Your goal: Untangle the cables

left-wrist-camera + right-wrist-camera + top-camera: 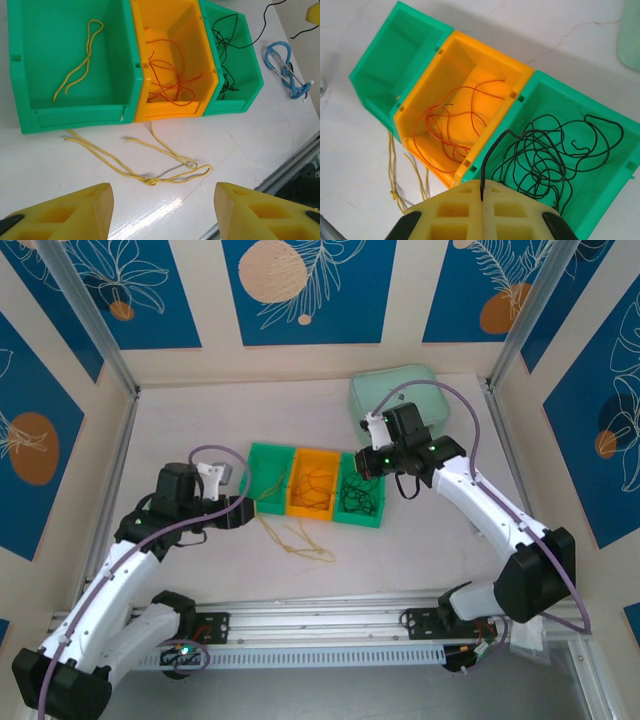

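From the top camera you are looking at three bins in a row mid-table: the left green bin [262,455], the orange bin [312,454] and the right green bin [362,518]. The left gripper [243,502] is hovering at 9 o'clock of that row, and the right gripper [368,462] is hanging over the right green bin's 12 o'clock edge. Loose yellow cables [300,540] are lying on the table [420,550] at 6 o'clock of the bins. In the left wrist camera your left jaws are standing about half open with nothing between them. The yellow cables are sprawling on the table at 12 o'clock of the fingertips, and one more yellow strand [80,60] is lying in the left green bin. In the right wrist camera your right jaws are pressing fully together on a black strand [485,162] rising from the black cables [545,150] piled in the right green bin. The orange cables [452,125] are sitting in the orange bin at 9 o'clock of them.
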Tool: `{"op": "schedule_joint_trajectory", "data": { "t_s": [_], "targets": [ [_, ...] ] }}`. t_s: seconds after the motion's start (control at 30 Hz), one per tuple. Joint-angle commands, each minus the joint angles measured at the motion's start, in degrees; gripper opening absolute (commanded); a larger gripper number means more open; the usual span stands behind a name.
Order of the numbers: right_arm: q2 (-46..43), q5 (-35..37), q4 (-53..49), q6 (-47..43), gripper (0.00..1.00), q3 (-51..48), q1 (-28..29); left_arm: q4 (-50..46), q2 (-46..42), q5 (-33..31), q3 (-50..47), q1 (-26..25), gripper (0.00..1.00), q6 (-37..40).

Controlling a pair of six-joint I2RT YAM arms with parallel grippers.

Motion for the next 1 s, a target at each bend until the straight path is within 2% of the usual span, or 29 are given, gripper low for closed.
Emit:
{"op": "schedule_joint_trajectory", "data": {
  "t_s": [0.0, 0.07, 0.23, 0.47, 0.63, 0.83, 0.97],
  "targets": [
    [2.0, 0.6, 0.9, -0.8, 0.04, -1.0, -0.7, 0.7, 0.7, 2.0, -0.5, 0.8, 0.55, 1.6],
    [4.0, 0.6, 0.4, -0.9, 0.06, -0.6, -0.8, 1.0, 1.4, 2.7, -1.0, 0.7, 0.52, 1.6],
    [7.7, 0.3, 0.0, -0.6, 0.11, 0.1, -1.0, 3.8, 1.9, 7.0, -3.6, 0.5, 0.33, 1.0],
    [12.1, -0.8, -0.3, -0.6, 0.16, 1.8, -1.6, 5.6, 1.1, 6.2, -7.5, -1.0, 0.3, -1.6],
    [14.3, -0.5, -1.8, -0.6, 0.21, 3.5, -1.7, 5.8, 1.4, 3.4, -8.1, -4.4, 0.3, -1.8],
    [6.9, -2.6, -0.7, -1.4, 0.22, -0.4, 0.6, 8.2, 4.9, -0.5, -8.1, -10.6, 0.31, -2.6],
    [1.7, -3.1, -2.4, -3.5, 0.27, -4.5, 6.0, 9.4, 8.3, -2.4, -8.1, -13.2, 0.31, -3.8]
  ]
}}
